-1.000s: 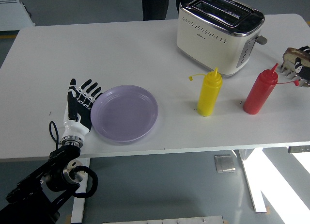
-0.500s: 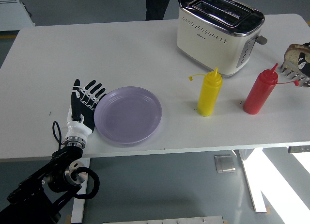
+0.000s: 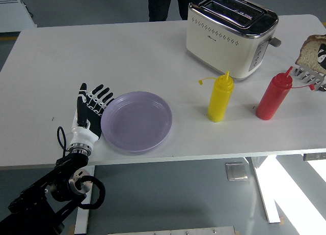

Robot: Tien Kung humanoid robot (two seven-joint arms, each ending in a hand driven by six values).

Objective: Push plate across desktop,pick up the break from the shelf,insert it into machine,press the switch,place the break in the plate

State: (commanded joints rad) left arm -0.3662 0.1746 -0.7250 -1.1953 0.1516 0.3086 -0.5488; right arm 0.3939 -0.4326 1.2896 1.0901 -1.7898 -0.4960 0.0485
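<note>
The white table carries everything, and a person stands at its far edge, only dark legs showing. One toaster sits at the far right with its two slots facing up, ready to take a slice from above, its lever on the right end. One purple plate lies near the front edge, empty, with the left hand flat against its left rim, fingers straight and spread, gripping nothing; that flat pose suits pushing the plate sideways toward the toaster. Two squeeze bottles stand between plate and right edge, one yellow bottle and one red bottle, well apart. At the far right edge one slice of bread is being lifted out of a metal rack. Something black shows against the bread; it is the right hand, its fingers gripping the slice.
</note>
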